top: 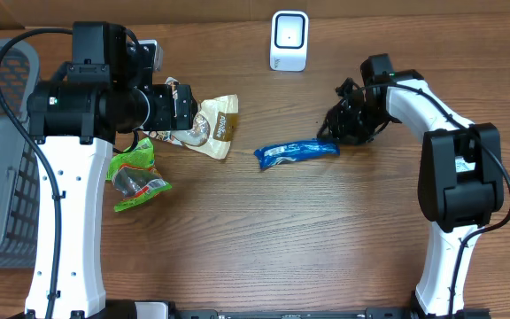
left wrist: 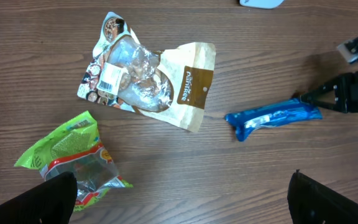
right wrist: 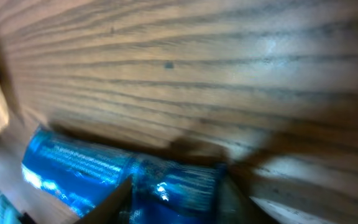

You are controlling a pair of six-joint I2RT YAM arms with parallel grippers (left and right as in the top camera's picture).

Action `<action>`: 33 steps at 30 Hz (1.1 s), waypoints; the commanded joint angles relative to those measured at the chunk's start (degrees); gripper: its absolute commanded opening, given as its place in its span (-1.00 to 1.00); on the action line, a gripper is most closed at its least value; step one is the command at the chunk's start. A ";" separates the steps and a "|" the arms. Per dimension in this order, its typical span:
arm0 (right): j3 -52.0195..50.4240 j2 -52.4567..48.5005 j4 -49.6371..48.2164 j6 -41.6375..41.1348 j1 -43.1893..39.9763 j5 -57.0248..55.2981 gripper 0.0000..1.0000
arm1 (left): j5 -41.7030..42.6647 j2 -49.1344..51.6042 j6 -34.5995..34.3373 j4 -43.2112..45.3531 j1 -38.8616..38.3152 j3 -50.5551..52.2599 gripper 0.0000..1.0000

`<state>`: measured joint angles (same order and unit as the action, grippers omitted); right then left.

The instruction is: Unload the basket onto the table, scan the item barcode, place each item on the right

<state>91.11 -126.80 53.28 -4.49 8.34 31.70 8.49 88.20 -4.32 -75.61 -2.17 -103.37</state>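
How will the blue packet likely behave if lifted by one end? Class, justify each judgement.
The blue packet looks like thin crinkled film, so it would probably sag rather than stay stiff. Its glossy highlights suggest a slippery surface that might slide from a light pinch. Lying flat and slim, it seems light and unlikely to roll.

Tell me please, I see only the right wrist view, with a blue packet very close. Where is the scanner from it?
Observer: The white scanner stands at the far edge of the table, straight beyond the blue packet.
Operator: Are other items near?
Observer: A brown pouch and a green bag lie to its left, apart from it.
Operator: Do the left fingers hold something?
Observer: No, they stand wide open above those two items.
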 commanded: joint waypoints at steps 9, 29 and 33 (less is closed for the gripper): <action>3.32 0.17 4.68 5.77 -0.96 -2.23 -0.39 | -0.11 0.24 -0.61 0.00 0.00 0.13 0.99; 6.27 2.49 5.99 33.48 15.58 -22.60 0.48 | -0.09 0.24 -0.61 0.00 0.00 0.13 1.00; 3.30 2.49 4.15 33.48 14.84 -27.21 0.38 | -0.11 0.24 -0.61 0.00 0.00 0.13 1.00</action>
<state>95.85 -125.32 57.98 27.24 25.04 11.84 8.49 88.20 -4.32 -75.61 -2.17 -103.37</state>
